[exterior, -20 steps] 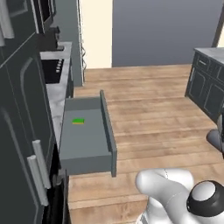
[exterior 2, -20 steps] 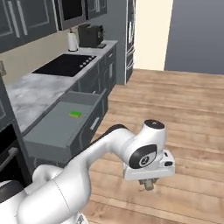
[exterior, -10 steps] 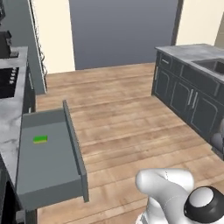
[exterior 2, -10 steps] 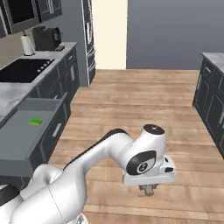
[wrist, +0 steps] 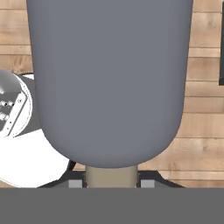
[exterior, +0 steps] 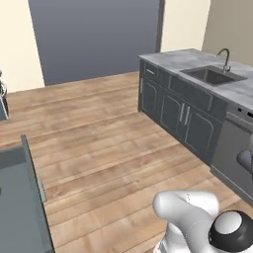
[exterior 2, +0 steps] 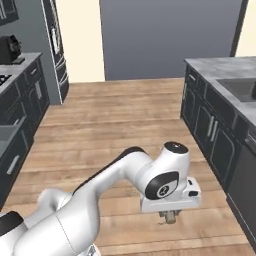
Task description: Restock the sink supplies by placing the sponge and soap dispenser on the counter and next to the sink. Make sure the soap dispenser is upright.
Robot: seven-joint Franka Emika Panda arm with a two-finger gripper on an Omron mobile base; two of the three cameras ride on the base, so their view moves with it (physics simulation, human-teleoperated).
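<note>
While the arm hangs low over the wooden floor (exterior 2: 125, 115), the gripper (exterior 2: 170, 216) points downward and its jaws are clamped on the soap dispenser (wrist: 109, 83). Seen from the hand, the dark grey bottle looms close, its rounded body spreading across most of the frame, with the pale beige neck at the bottom sitting between the two fingertips (wrist: 75, 183). From the right base camera a small beige piece of the bottle pokes out just below the white hand, hanging above the planks and touching nothing else. Along the right side of the room runs the counter (exterior: 173, 58), a veined grey-and-white marble top over dark grey cabinets (exterior: 170, 111). Set into that top is the sink (exterior: 212, 75), a dark recessed basin, and a thin curved faucet (exterior: 225, 57) stands at its far rim. The held bottle is well apart from that basin, with open floor between them. At the left edge of the left base camera, a pulled-out grey drawer (exterior: 20, 207) juts into the room. On the far left in the right base camera stand more dark cabinets (exterior 2: 20, 110) with a marble top, and a dark appliance (exterior 2: 9, 49) rests on it.
</note>
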